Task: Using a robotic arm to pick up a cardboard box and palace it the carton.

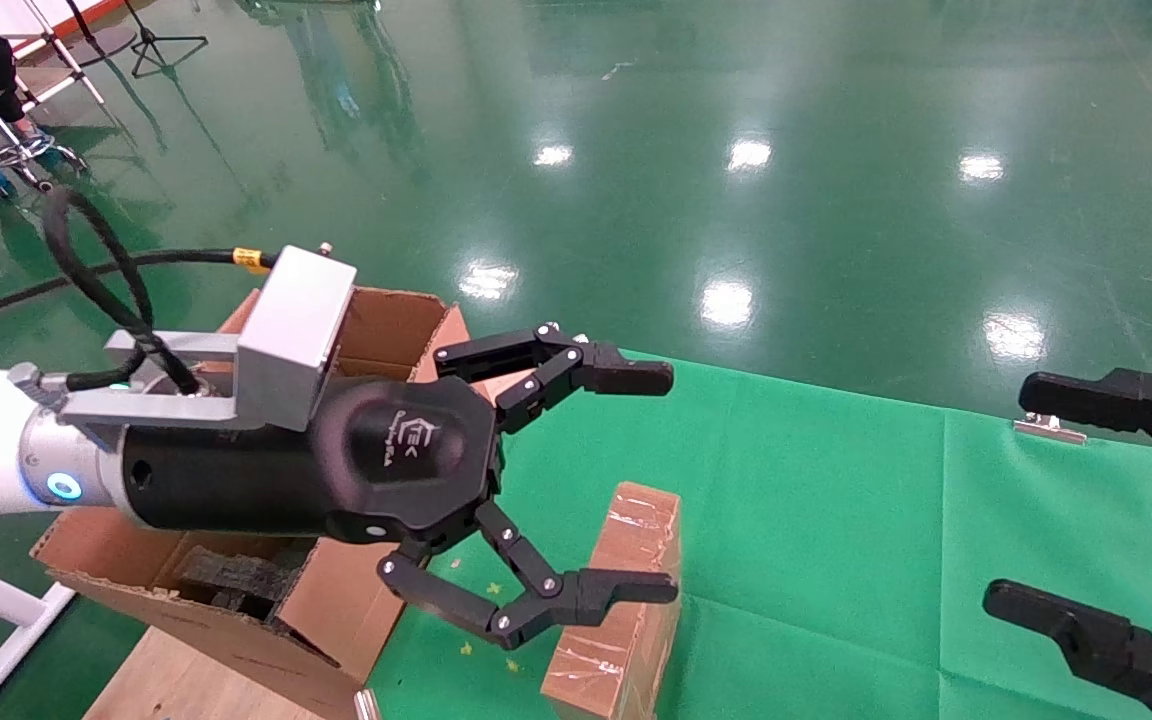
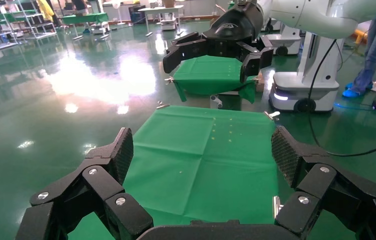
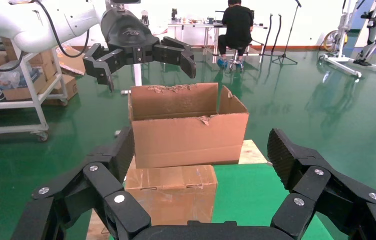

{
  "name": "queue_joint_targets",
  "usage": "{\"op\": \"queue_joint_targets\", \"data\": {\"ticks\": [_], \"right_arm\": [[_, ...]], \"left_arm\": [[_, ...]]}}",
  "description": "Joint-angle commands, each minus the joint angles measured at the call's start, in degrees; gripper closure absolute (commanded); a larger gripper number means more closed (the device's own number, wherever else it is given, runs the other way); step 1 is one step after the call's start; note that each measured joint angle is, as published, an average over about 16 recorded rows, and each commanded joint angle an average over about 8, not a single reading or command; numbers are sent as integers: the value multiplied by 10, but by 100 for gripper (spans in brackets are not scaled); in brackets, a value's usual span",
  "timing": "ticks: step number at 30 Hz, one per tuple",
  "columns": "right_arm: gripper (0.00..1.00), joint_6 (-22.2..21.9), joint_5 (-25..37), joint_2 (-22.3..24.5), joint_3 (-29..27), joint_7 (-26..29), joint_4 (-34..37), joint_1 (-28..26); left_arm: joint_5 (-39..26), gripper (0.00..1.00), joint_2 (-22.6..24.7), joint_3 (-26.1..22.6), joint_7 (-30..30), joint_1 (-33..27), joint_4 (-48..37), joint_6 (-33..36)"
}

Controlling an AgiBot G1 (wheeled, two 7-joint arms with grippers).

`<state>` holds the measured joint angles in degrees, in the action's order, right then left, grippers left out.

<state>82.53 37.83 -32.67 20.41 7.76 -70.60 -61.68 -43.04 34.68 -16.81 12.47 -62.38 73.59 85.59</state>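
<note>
Only marking: small white logo on black body of left gripper (image 1: 671,483), head view. Looks like angular emblem with tiny lettering beside and under it, too small to make out. Same logo faintly visible in wrist views, unreadable too. Cardboard box (image 1: 621,600) and carton (image 3: 188,125): no print visible.

left gripper (image 1: 671,480) hides much of carton (image 1: 376,330); cardboard box (image 1: 626,600) cropped below
</note>
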Motion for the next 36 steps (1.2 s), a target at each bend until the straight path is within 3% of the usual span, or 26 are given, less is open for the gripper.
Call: {"op": "queue_joint_targets", "data": {"ticks": [1,8,19,24,31,36], "right_arm": [[100,0,0,0,0,0,0,0],[100,0,0,0,0,0,0,0],[100,0,0,0,0,0,0,0],[100,0,0,0,0,0,0,0],[100,0,0,0,0,0,0,0],[100,0,0,0,0,0,0,0]], "left_arm": [[3,0,0,1,-3,3,-1,0],[-83,0,-12,-46,102,-59,16,-8],[-277,0,21,-168,324,-231,38,40],[-315,0,34,-200,351,-273,42,53],[-312,0,38,-209,355,-272,29,48],[-330,0,61,-271,421,-318,19,53]]}}
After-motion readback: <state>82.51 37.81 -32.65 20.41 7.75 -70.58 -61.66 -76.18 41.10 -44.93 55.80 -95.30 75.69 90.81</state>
